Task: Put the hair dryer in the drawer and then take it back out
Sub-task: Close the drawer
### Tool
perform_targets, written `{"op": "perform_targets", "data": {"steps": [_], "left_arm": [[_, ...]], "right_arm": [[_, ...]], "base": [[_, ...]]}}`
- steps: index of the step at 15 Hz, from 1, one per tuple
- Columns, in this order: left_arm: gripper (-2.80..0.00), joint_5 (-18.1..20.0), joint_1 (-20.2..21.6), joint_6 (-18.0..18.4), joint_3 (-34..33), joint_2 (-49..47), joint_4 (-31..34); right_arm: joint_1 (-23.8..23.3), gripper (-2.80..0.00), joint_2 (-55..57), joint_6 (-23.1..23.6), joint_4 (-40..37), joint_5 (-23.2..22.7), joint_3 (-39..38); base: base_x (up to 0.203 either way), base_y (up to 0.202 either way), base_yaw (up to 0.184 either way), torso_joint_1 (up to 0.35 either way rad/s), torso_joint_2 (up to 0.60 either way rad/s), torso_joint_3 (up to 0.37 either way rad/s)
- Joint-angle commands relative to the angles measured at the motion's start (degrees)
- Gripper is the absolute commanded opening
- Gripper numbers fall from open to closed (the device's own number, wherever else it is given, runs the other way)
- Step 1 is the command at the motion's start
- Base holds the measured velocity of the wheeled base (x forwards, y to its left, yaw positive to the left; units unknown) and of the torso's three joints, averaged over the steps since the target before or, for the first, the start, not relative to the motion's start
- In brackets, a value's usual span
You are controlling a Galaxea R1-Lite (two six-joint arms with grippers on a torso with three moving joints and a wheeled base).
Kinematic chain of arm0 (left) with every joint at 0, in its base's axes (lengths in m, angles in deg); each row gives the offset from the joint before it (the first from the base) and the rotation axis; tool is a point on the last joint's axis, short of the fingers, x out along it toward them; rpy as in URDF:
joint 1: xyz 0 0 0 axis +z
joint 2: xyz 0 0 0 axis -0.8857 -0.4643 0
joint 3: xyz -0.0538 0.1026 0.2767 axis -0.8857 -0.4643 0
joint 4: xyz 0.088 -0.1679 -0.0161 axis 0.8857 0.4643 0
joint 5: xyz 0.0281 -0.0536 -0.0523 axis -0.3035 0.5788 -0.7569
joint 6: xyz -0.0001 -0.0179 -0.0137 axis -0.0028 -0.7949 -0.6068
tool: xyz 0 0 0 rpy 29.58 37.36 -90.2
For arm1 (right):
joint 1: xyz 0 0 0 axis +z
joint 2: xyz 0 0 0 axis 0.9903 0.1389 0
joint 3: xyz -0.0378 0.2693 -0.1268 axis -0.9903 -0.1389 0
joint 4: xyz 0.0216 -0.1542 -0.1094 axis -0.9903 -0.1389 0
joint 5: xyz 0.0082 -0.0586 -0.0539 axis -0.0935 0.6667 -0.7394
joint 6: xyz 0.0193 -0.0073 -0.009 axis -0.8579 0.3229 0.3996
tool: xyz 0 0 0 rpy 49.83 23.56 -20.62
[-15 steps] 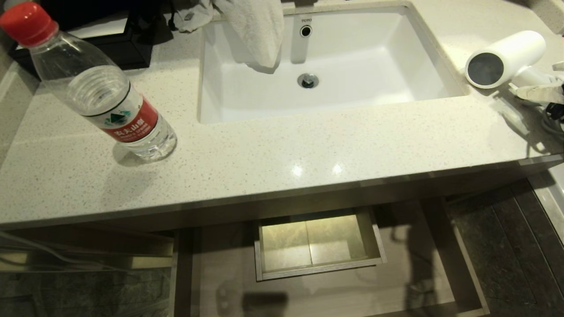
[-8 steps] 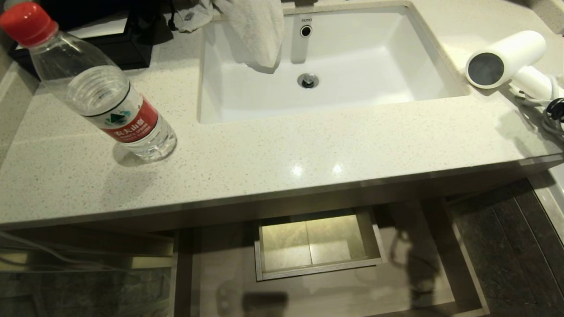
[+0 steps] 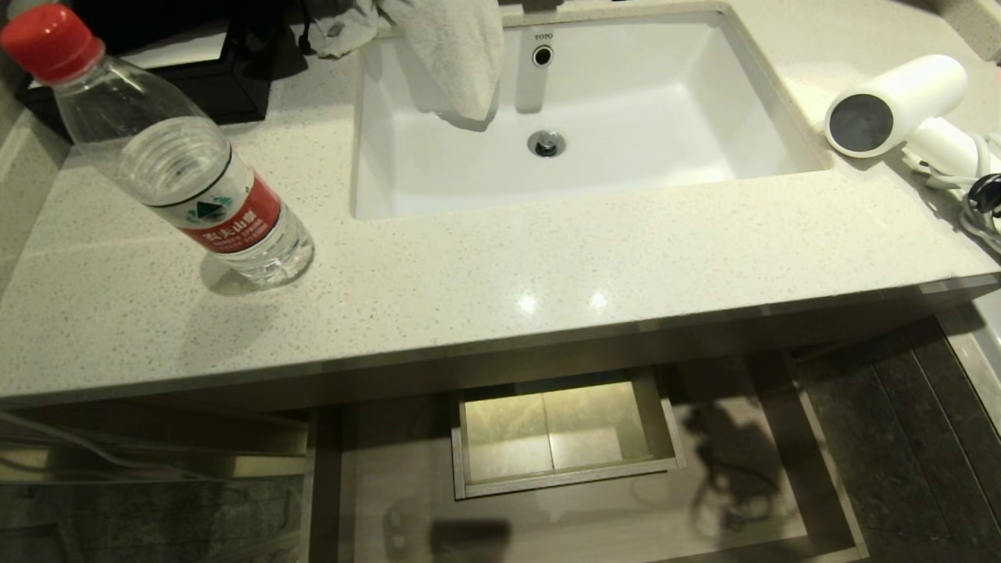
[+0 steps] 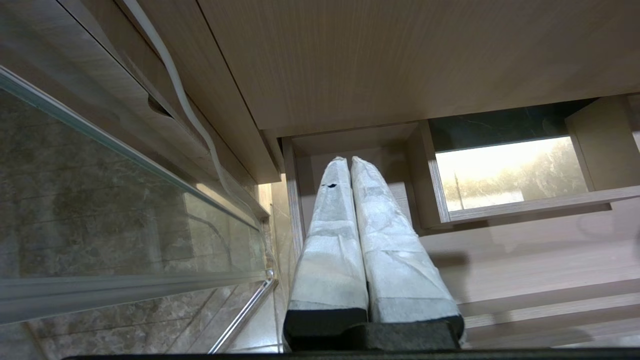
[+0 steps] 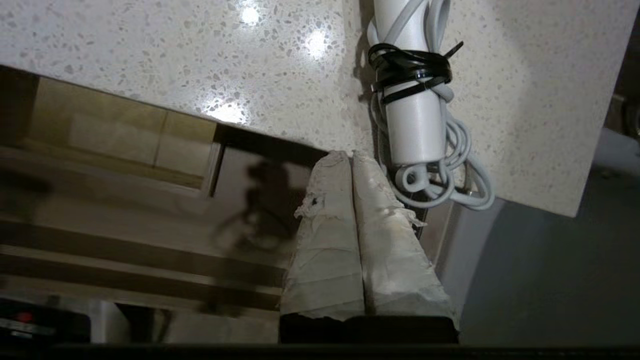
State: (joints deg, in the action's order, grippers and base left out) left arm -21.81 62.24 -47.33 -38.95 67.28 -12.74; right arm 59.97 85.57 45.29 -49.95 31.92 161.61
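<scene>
1. A clear water bottle (image 3: 180,164) with a red cap stands near the tabletop's (image 3: 500,258) left edge, with a dark box (image 3: 195,78) behind it toward the back left corner.
2. The left pincer (image 4: 349,162) hangs below the tabletop at the left end of the open drawer (image 3: 563,524). Its two wrapped fingers (image 4: 330,235) are pressed together with nothing between them and touch nothing.
3. The white sink (image 3: 579,117) is set into the middle of the tabletop, and a pale towel (image 3: 446,47) drapes over its back left rim.
4. The drawer stands pulled out under the tabletop's front edge. Its floor runs around a boxed cut-out (image 3: 559,438) at mid-back, and a shadow lies on its right part.
5. The dryer (image 3: 899,105) lies on the tabletop just right of the sink, near the right edge, with its barrel mouth turned toward the front and its handle (image 5: 412,100) reaching toward the front right corner.
6. The dryer's white cord (image 5: 450,170) is coiled along the handle and bound with a black tie (image 5: 410,72). The loops overhang the tabletop's edge.
7. The right pincer (image 5: 351,155) is off the front right corner, just beside the handle's end and the cord loops. Its fingers (image 5: 330,240) are closed flat against each other and grip nothing. I cannot tell whether one tip brushes the cord.
</scene>
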Motion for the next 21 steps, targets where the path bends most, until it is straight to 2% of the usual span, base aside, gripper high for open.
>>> {"op": "perform_targets", "data": {"steps": [1, 3, 5, 6, 9, 14, 21], "left_arm": [[-2.8, 0.0, 0.0, 0.1, 0.0, -0.1, 0.0], [-2.8, 0.0, 0.0, 0.1, 0.0, -0.1, 0.0], [-2.8, 0.0, 0.0, 0.1, 0.0, -0.1, 0.0], [-2.8, 0.0, 0.0, 0.0, 0.0, 0.0, 0.0], [-2.8, 0.0, 0.0, 0.0, 0.0, -0.1, 0.0], [-2.8, 0.0, 0.0, 0.1, 0.0, -0.1, 0.0], [-2.8, 0.0, 0.0, 0.1, 0.0, -0.1, 0.0]], "right_arm": [[-0.1, -2.8, -1.4, -7.7, -1.5, 0.1, -0.7], [0.3, -2.8, -1.7, -12.8, -3.6, 3.6, -1.1], [0.9, -2.8, -1.5, -13.3, -5.9, 7.8, -1.0], [1.6, -2.8, -1.5, -13.4, -6.5, 11.9, -1.0], [5.8, -2.8, -2.0, -15.0, -5.9, 19.3, -1.5], [7.2, -2.8, -3.8, -15.3, -3.6, 20.1, -2.9], [7.6, -2.8, -6.8, -15.3, -3.2, 20.2, -5.3]], "base": [[0.0, 0.0, 0.0, 0.0, 0.0, 0.0], [0.0, 0.0, 0.0, 0.0, 0.0, 0.0], [0.0, 0.0, 0.0, 0.0, 0.0, 0.0], [0.0, 0.0, 0.0, 0.0, 0.0, 0.0], [0.0, 0.0, 0.0, 0.0, 0.0, 0.0], [0.0, 0.0, 0.0, -0.028, 0.02, -0.014], [0.0, 0.0, 0.0, -0.312, 0.13, -0.177]]}}
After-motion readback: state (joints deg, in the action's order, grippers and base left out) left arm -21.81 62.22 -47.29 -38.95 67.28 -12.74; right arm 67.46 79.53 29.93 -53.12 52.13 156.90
